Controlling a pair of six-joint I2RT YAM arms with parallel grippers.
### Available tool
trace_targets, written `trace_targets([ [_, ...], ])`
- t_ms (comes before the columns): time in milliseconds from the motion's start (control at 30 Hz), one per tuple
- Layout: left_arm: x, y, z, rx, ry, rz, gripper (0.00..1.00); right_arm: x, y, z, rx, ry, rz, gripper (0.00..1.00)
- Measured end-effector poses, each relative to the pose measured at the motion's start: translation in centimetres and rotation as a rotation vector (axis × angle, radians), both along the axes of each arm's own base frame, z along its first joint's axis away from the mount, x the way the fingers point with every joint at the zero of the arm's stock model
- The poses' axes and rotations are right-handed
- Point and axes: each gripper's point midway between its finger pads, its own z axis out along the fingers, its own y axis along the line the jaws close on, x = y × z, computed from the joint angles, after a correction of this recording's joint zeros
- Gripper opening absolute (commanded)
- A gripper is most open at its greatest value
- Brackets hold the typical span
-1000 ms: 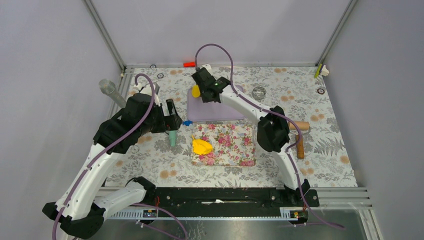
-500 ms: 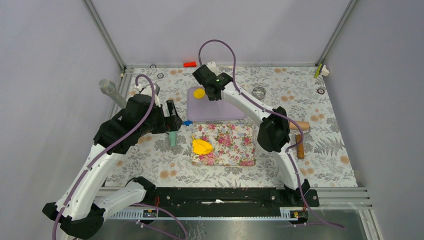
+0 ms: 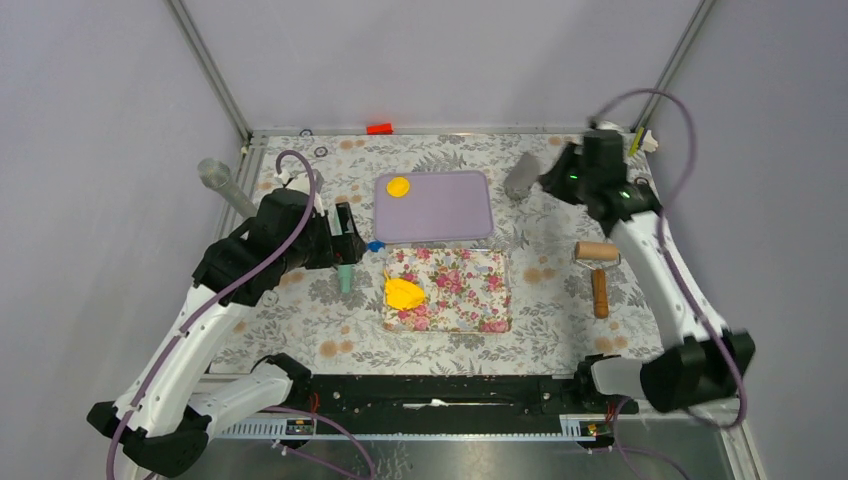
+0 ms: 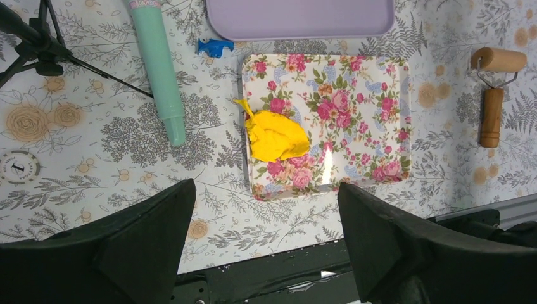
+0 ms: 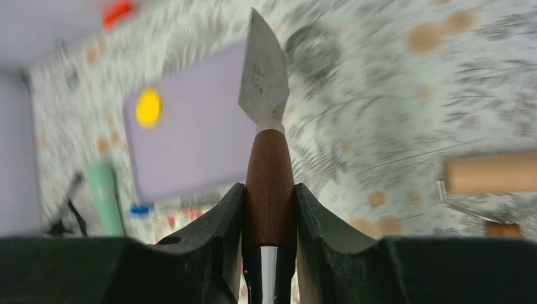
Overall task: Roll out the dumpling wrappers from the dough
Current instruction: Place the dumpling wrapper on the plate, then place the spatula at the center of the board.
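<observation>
Right tool (image 5: 269, 190) grips a wooden-handled knife (image 5: 263, 76); left tool (image 4: 265, 185) is wide open near the dough (image 4: 277, 136) — it looks soft and light — pinch its thick middle gently.

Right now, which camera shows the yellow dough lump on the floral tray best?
Left wrist: the dough lies sharp, close and unobstructed on the floral tray. The top external view shows it too, but small. The right wrist view, blurred, does not show it.

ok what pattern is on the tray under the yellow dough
A pink rose floral print on the tray, clearest in the left wrist view.
</observation>
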Motion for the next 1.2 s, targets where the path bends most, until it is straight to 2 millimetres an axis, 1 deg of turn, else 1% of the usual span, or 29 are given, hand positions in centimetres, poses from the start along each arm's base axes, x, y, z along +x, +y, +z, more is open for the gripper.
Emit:
trace_targets([
  [67, 0.1, -0.1, -0.3, 0.004, 0.012, -0.003, 0.9, -0.8, -6.0, 1.6, 0.087, -0.077, -0.168, 0.0],
  [100, 0.2, -0.3, -0.4, 0.004, 0.015, -0.004, 0.9, -1.5, -7.9, 2.0, 0.125, -0.108, -0.224, 0.0],
  [167, 0.4, -0.5, -0.5, 0.003, 0.017, -0.008, 0.89, -2.6, -10.8, 1.7, 0.192, -0.136, -0.316, 0.0],
  [233, 0.7, -0.6, -0.6, 0.0, 0.012, -0.008, 0.9, -2.9, -13.1, 0.5, 0.27, -0.122, -0.393, 0.0],
  [267, 0.7, -0.6, -0.6, -0.002, 0.009, -0.008, 0.9, -2.7, -13.6, 0.2, 0.302, -0.119, -0.408, 0.0],
  [300, 0.8, -0.7, -0.5, -0.006, 0.003, -0.008, 0.9, -2.1, -14.4, -0.6, 0.356, -0.109, -0.433, 0.0],
  [433, 0.7, -0.6, -0.2, -0.012, -0.012, -0.008, 0.9, -0.2, -16.6, -4.4, 0.516, -0.045, -0.529, 0.0],
  [533, 0.5, -0.4, 0.0, -0.016, -0.021, -0.007, 0.9, 1.3, -17.3, -6.3, 0.599, -0.014, -0.574, 0.0],
  [633, 0.4, -0.3, 0.2, -0.02, -0.029, -0.006, 0.9, 2.8, -17.9, -7.3, 0.632, -0.015, -0.594, 0.0],
  [767, 0.3, -0.2, 0.4, -0.022, -0.036, -0.004, 0.9, 4.6, -18.8, -9.5, 0.639, 0.018, -0.622, 0.0],
  [867, 0.2, -0.2, 0.2, -0.02, -0.033, -0.005, 0.9, 6.0, -19.7, -11.9, 0.631, 0.051, -0.656, 0.0],
  [967, 0.2, -0.2, 0.2, -0.018, -0.034, -0.008, 0.9, 6.7, -20.7, -14.1, 0.616, 0.081, -0.701, 0.0],
  [1000, 0.2, -0.2, 0.1, -0.017, -0.033, -0.009, 0.9, 6.9, -20.9, -14.7, 0.613, 0.088, -0.715, 0.04],
  [1033, 0.1, -0.2, 0.1, -0.016, -0.032, -0.012, 0.9, 7.1, -21.1, -15.2, 0.61, 0.094, -0.725, 0.19],
  [1067, 0.1, -0.2, 0.1, -0.016, -0.032, -0.013, 0.9, 7.3, -21.3, -15.6, 0.61, 0.099, -0.735, 0.38],
  [1100, 0.1, -0.2, 0.1, -0.017, -0.029, -0.016, 0.9, 7.6, -21.5, -15.9, 0.615, 0.098, -0.743, 0.52],
  [1167, 0.0, -0.3, 0.0, -0.018, -0.025, -0.019, 0.9, 8.4, -21.9, -16.3, 0.621, 0.082, -0.754, 0.68],
  [1200, -0.1, -0.3, 0.0, -0.018, -0.024, -0.02, 0.9, 8.6, -22.0, -16.4, 0.625, 0.081, -0.763, 0.85],
])
